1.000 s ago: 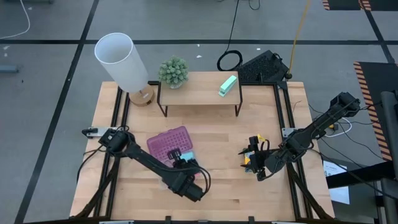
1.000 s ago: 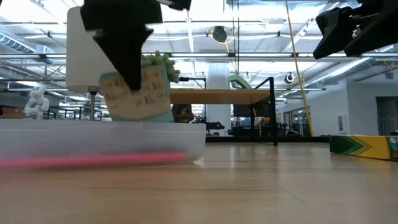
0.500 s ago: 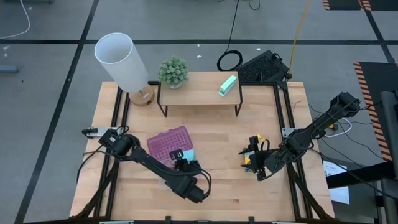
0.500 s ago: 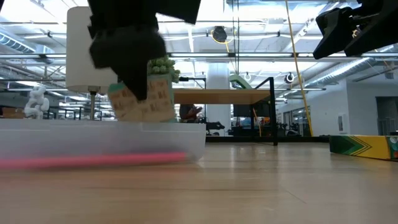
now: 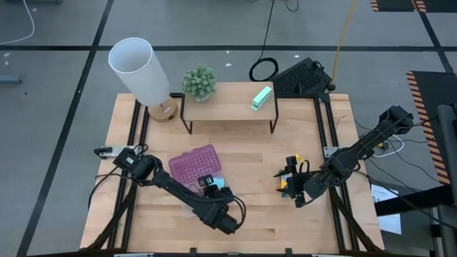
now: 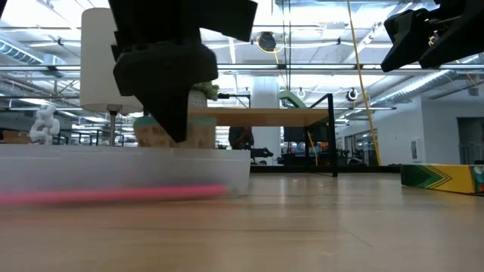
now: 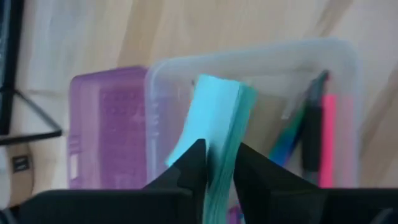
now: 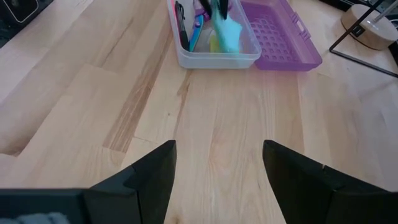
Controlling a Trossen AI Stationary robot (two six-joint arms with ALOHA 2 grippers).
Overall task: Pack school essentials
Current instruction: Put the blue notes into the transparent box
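Observation:
My left gripper (image 7: 214, 171) is opening to let go of the blue sticky-note pad (image 7: 214, 118) over the clear case (image 7: 339, 68), whose purple lid (image 7: 106, 124) lies open beside it. A pink pencil (image 7: 328, 143) and a black pen (image 7: 313, 124) lie inside the case. In the high view the left gripper (image 5: 208, 183) is at the case's far right part. My right gripper (image 8: 217, 180) hovers open at the table's right, above the yellow-green crayon box (image 6: 442, 177), which lies flat on the table. My left gripper has the pad's upper end (image 7: 217, 158) between its two opening fingers, one on the broad blue face and one on the opposite side. The fingers come from above, pointing down. The pad hangs on edge, its lower end (image 6: 198, 136) inside the case, below the rim; whether it touches the bottom, I cannot tell.
A white lamp (image 5: 139, 71) stands at the far left. A small plant (image 5: 199, 83) and a mint-green block (image 5: 261, 98) sit on a wooden shelf (image 5: 228, 107) at the far side. Bare wood lies between the case and the crayon box.
My left gripper has gone down and slightly toward the table's right edge with the pad, and is now opening. The pad has sunk from just above the case's rim to partly below it.

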